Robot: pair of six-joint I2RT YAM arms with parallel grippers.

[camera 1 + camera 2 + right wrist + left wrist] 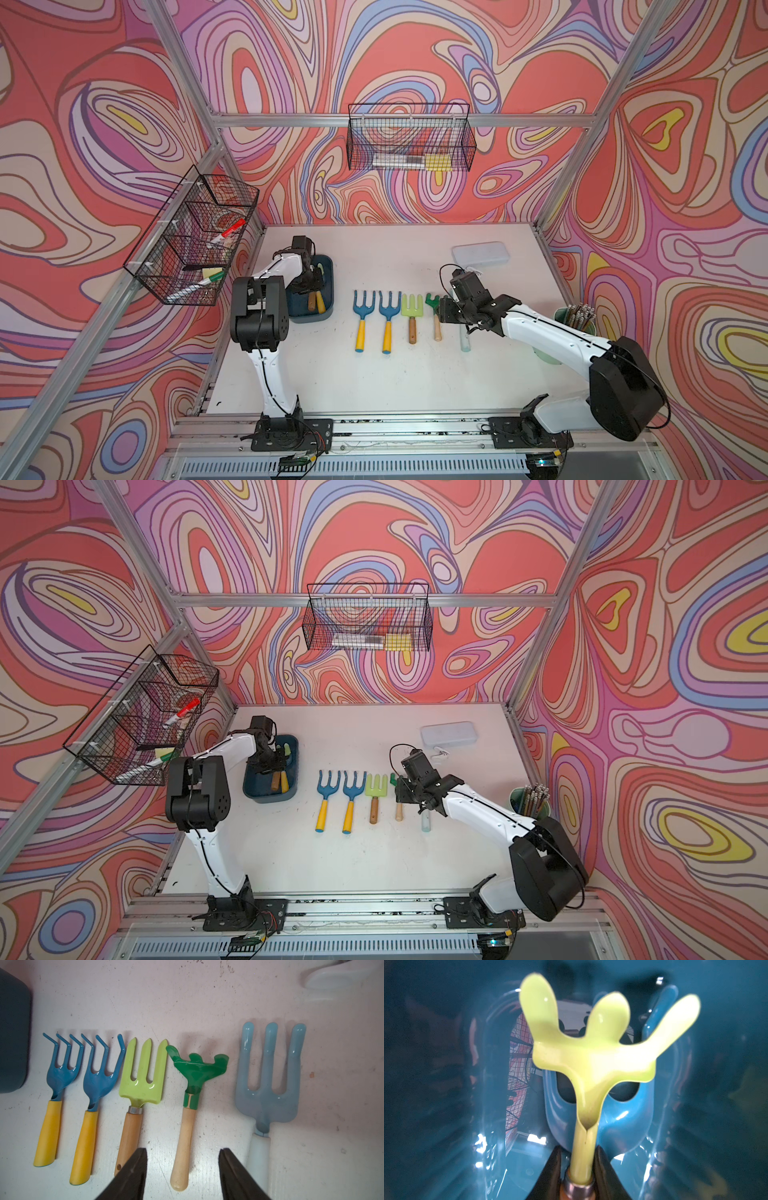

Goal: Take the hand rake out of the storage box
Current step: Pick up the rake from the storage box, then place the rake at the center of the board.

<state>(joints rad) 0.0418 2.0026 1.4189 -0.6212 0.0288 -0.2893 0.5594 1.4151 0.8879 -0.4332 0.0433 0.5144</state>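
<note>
Two tools lie in the storage box (pixel 311 318), the dark teal tray at the left side of the table (pixel 374 386). One is the lime-green hand rake (pixel 591 1059). It rests on top of a blue-headed tool (pixel 623 1118), whose exact kind cannot be told from here. In both top views a brown wooden handle and a yellow handle show side by side at the near end of the box.

The left gripper (pixel 578 1148) reaches down into the box. Its jaws are clenched on the rake's narrow neck, just above the metal ferrule, one black finger (pixel 550 1172) pressed to each side. The rake's three rounded prongs fan out ahead of the wrist camera, and the box's glossy walls rise on either side.

The right gripper (pixel 182 1150) hovers over a row of five tools laid parallel on the table to the right of the box, apart from it. Its jaws are released and hold nothing, spread on either side of a pale wooden handle below them. The row runs from the box outward: a first blue cultivator (pixel 62 1070), a second blue cultivator (pixel 99 1078), a lime-green fork (pixel 143 1080), a dark green rake (pixel 197 1068) and a pale blue fork (pixel 268 1084). Neighbouring tools lie close, and the two cultivators' prongs nearly touch.
</note>
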